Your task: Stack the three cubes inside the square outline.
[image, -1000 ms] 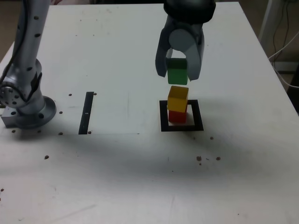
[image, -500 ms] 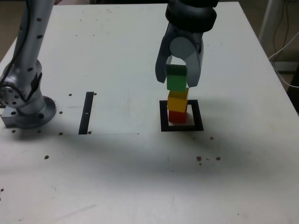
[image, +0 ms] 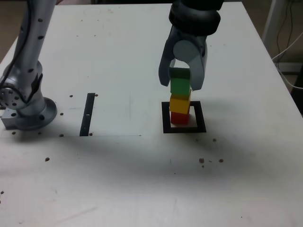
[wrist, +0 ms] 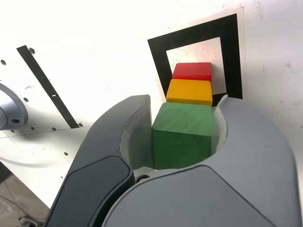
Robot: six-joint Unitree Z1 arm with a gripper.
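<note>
So the green cube [image: 180, 82] is right above the yellow one [image: 180, 104], with red [image: 179, 118] below, inside the square outline [image: 201, 117]. Gripper's [image: 180, 85] around green; can't tell if it's clamped or released. Black strip's [image: 87, 115] off to the exterior view's left.

Three cubes [image: 180, 104], one square outline [image: 200, 117], one black strip [image: 87, 114].
</note>
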